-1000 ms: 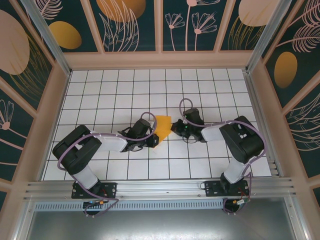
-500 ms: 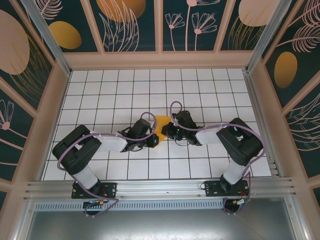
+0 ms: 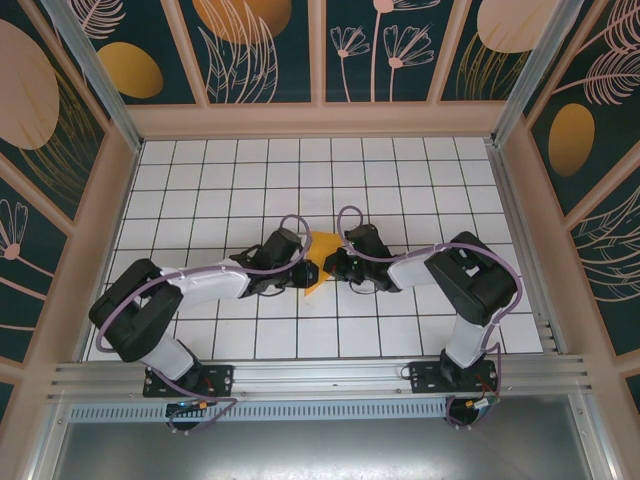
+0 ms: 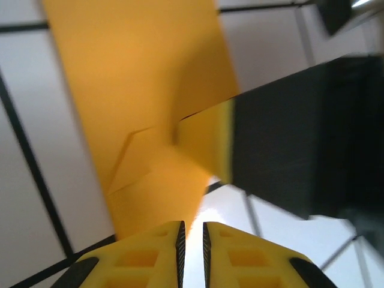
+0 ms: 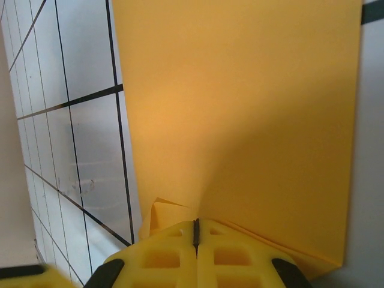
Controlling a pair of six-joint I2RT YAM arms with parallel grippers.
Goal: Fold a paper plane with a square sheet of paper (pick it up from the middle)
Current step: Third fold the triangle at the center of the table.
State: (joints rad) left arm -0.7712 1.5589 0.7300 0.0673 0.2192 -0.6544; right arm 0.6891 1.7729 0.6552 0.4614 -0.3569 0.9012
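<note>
The square sheet of paper (image 3: 322, 248), partly folded, sits mid-bench (image 3: 400, 170) between both arms, with the right gripper (image 5: 196, 227) jaws clamped on its edge and the left gripper (image 4: 192, 233) jaws a slit apart, hold undeterminable; recommend anchoring firmly before pressing any crease.

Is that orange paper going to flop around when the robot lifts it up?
Probably floppy: the folded orange paper looks thin and bends where the right gripper pinches it. The folds may stiffen it a little. It is likely very light, so a nudge could slide it on the glossy tiles.
</note>
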